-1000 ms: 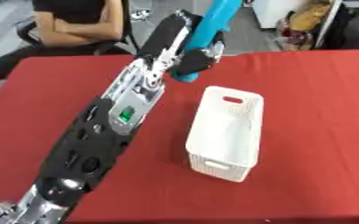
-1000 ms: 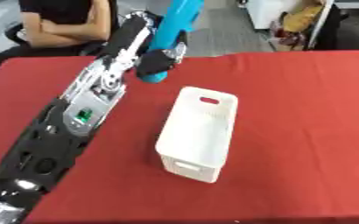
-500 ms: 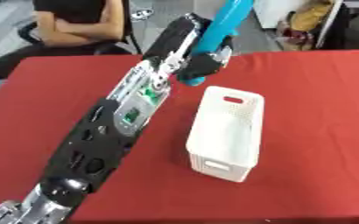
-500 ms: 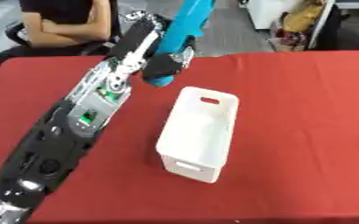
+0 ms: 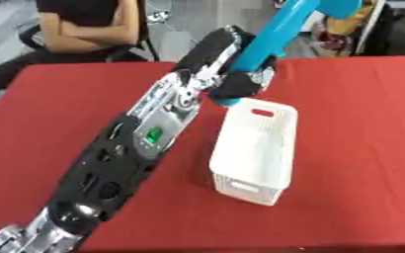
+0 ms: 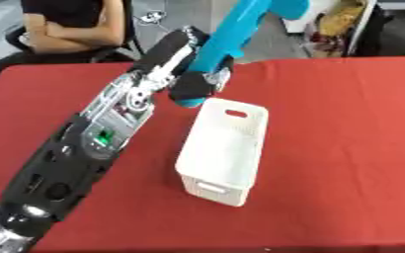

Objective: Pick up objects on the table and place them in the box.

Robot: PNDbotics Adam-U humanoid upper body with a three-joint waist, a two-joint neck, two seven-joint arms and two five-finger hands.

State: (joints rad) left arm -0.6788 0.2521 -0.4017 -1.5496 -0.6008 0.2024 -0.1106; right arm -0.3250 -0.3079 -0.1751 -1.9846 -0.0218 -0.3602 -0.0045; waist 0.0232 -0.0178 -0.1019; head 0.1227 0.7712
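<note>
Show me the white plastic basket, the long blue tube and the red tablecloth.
White plastic basket point(image 5: 256, 150): left eye view, inner wall.
Long blue tube point(image 5: 275, 37): left eye view, mid-shaft.
Red tablecloth point(image 6: 344, 128): right eye view, bare cloth right of basket.

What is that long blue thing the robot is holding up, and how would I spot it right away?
Start from the red table and find the white box in its middle. At the box's far end, the robot's left hand grips a long bright blue tube that slants up and away. It is the only blue thing there.
</note>
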